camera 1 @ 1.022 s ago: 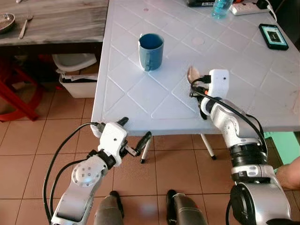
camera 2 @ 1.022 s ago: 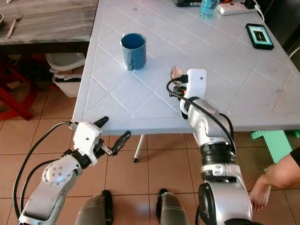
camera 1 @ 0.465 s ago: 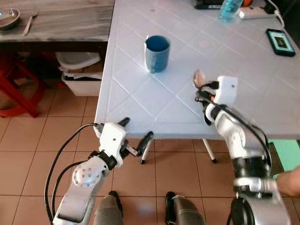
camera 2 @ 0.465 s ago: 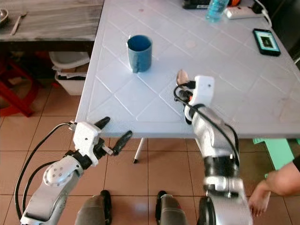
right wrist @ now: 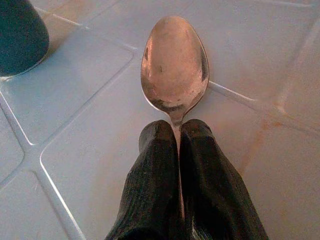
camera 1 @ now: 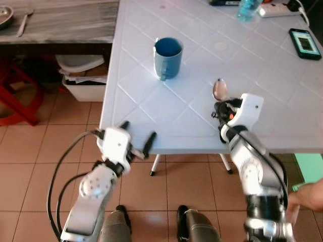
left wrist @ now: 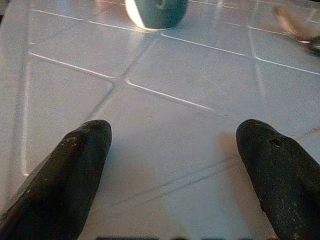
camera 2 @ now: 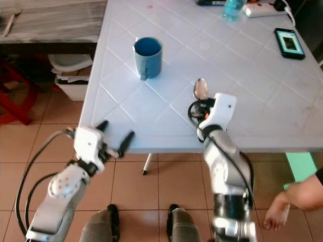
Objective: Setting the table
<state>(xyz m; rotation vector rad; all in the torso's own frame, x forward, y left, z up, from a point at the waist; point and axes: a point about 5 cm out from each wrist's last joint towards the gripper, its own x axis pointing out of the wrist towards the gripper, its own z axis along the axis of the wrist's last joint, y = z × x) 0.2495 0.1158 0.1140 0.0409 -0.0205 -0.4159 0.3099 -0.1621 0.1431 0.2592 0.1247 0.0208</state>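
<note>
A blue mug (camera 1: 168, 57) stands on the white plastic table (camera 1: 151, 108), handle toward me. To its right, my right gripper (right wrist: 176, 131) is shut on the handle of a metal spoon (right wrist: 173, 67); the spoon's bowl (camera 1: 219, 89) points away from me, low over the tabletop. My left gripper (camera 1: 135, 136) is open at the table's near edge, its two black fingers (left wrist: 70, 165) spread wide with nothing between them. The mug's base (left wrist: 156, 11) lies ahead of them in the left wrist view.
A phone (camera 1: 305, 42), a water bottle (camera 1: 248, 7) and a power strip (camera 1: 279, 8) lie at the table's far right. A wooden table (camera 1: 55, 22) with a fork (camera 1: 23, 23) stands at left, over a white bin (camera 1: 83, 80). A person's hand (camera 2: 282, 204) is at lower right.
My right gripper has stayed about where it was with the spoon. My left gripper has moved a little at the table's near edge. The camera shifted slightly.
</note>
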